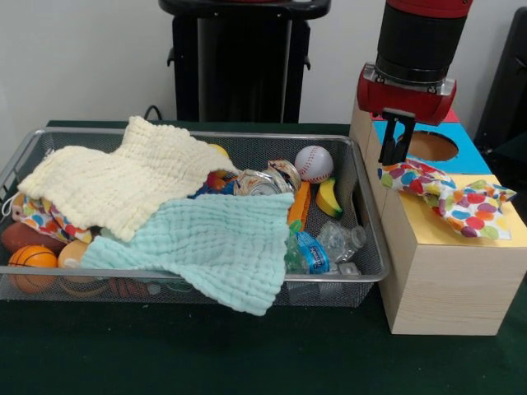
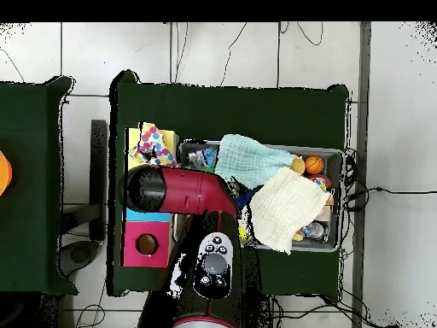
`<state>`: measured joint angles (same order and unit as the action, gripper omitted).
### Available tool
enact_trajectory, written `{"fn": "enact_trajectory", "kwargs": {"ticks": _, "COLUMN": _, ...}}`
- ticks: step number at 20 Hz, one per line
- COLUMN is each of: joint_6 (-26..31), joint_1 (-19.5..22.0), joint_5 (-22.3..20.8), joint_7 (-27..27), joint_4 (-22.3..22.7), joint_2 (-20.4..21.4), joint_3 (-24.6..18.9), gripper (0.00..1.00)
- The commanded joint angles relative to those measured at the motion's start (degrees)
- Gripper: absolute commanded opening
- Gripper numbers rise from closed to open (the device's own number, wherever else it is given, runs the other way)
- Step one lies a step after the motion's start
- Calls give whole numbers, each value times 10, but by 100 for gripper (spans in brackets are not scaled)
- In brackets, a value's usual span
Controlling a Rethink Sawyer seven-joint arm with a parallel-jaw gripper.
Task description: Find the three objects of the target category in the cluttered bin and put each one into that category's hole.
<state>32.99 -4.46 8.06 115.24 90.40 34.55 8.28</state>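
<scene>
Atop wooden box (image 1: pixel 445 271), crumpled white cloth with multicoloured dots (image 1: pixel 445 193), one corner pinched in closed pincer (image 1: pixel 392 156).

We see the arm (image 2: pixel 183 190) covering its end effector, above the box (image 2: pixel 136 224). Just beyond its tip lies a polka-dot cloth (image 2: pixel 155 143). To its side, the wire bin (image 2: pixel 337 201) holds mint (image 2: pixel 249 159) and cream cloths (image 2: pixel 283 207).
</scene>
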Motion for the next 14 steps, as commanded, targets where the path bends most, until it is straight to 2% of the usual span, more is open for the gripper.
{"fn": "enact_trajectory", "kwargs": {"ticks": 1, "joint_6": 31, "joint_1": 6, "joint_5": -12, "joint_7": 42, "joint_4": 23, "joint_2": -8, "joint_3": -40, "gripper": 0}}
{"fn": "enact_trajectory", "kwargs": {"ticks": 8, "joint_6": 14, "joint_1": 9, "joint_5": -9, "joint_7": 40, "joint_4": 35, "joint_2": -6, "joint_3": -50, "gripper": 0}}
{"fn": "enact_trajectory", "kwargs": {"ticks": 14, "joint_6": -7, "joint_1": 2, "joint_5": 1, "joint_7": 58, "joint_4": 14, "joint_2": -34, "joint_3": -57, "gripper": 0}}
